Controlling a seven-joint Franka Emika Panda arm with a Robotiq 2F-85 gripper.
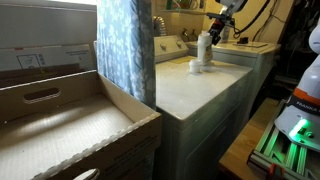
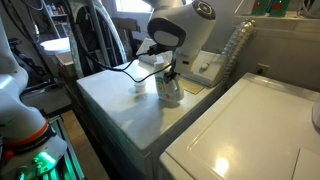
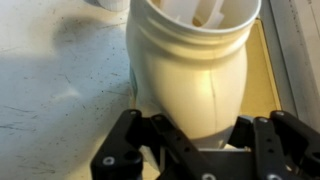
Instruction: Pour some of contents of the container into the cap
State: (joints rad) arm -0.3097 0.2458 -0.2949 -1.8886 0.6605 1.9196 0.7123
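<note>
Exterior view, bottle: a white bottle (image 1: 204,46) is seen over a white appliance top (image 1: 195,95), just under the gripper (image 1: 214,30).
Exterior view, cap: a small white cap (image 1: 196,68) is set on that top, just beside the bottle's lower end.
Exterior view, surroundings: a blue patterned curtain (image 1: 125,45) is hung near an open cardboard box (image 1: 60,130).
Exterior view, arm: the white Panda arm (image 2: 180,22) is bent down over the bottle (image 2: 171,92). The cap (image 2: 140,88) is stood just beside it, apart from it.
Exterior view, jaws: they are seen here at the bottle's side.
Wrist view, bottle: the bottle (image 3: 190,60) is seen uncapped, its open mouth pointed towards the camera.
Wrist view, jaws: the black fingers (image 3: 125,150) are closed beside the bottle's near end.
Wrist view, tilt: whether the bottle is upright cannot be told.
</note>
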